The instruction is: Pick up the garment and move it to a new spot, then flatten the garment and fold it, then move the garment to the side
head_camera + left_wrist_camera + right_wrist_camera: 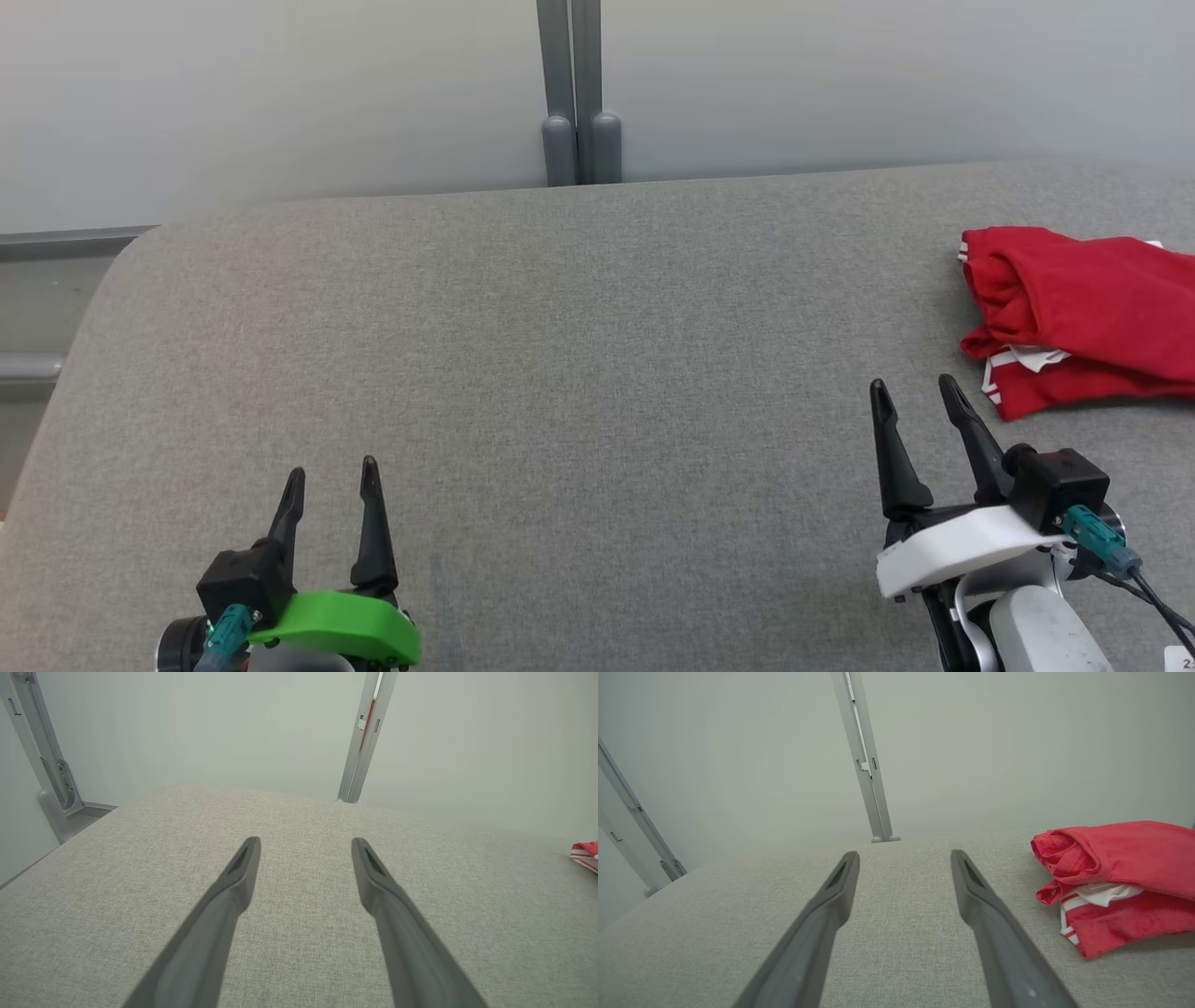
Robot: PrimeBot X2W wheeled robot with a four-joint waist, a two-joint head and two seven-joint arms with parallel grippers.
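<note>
End effectors (333, 466) (912, 381) agape, empty

No lettering, label, brand or number here is legible except a 2 on a small white label.

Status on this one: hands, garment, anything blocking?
Left hand open, empty. Right hand open, empty, near the garment, not touching. Red garment folded at far right of the grey surface. Path unobstructed.
</note>
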